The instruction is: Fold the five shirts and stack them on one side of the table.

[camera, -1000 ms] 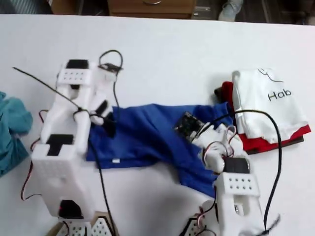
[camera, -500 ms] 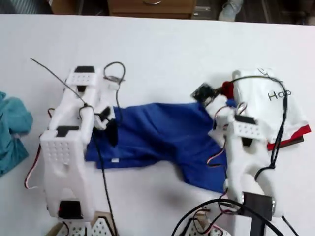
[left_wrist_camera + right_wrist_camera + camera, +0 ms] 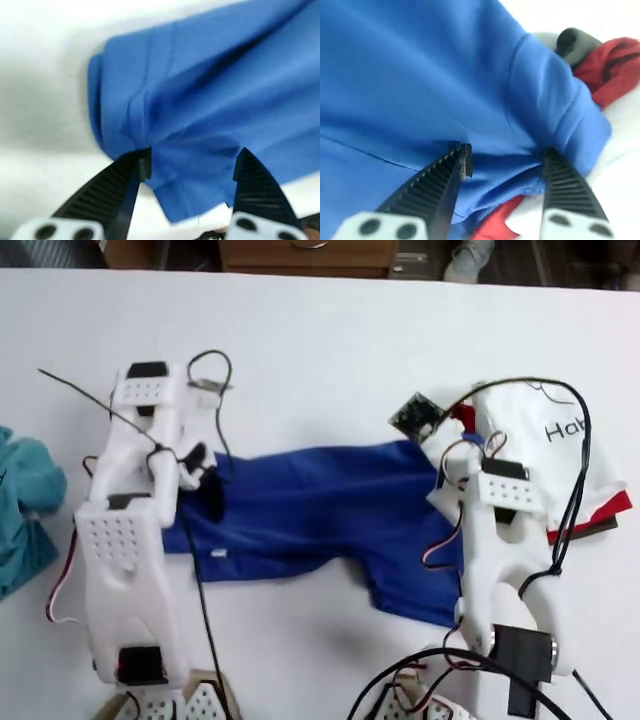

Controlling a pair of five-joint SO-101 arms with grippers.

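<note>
blue shirt (image 3: 320, 505) stretched straighter, left claw (image 3: 194, 160) pulled farther outward

Bright, even light from above, diffuse. In the high view the white surface (image 3: 330, 330) runs close to blown out, with no hard glare spots. Shadows are soft and short, tucked tight under the left arm (image 3: 125, 540) and right arm (image 3: 500, 570). Wrist views are softer: the surface melts into pale haze, and the blue shirt (image 3: 210, 85) shows dark, blurred creases. Teeth of the left gripper (image 3: 192, 162) and right gripper (image 3: 506, 160) read fairly crisp; the cloth behind is smeared.
</note>
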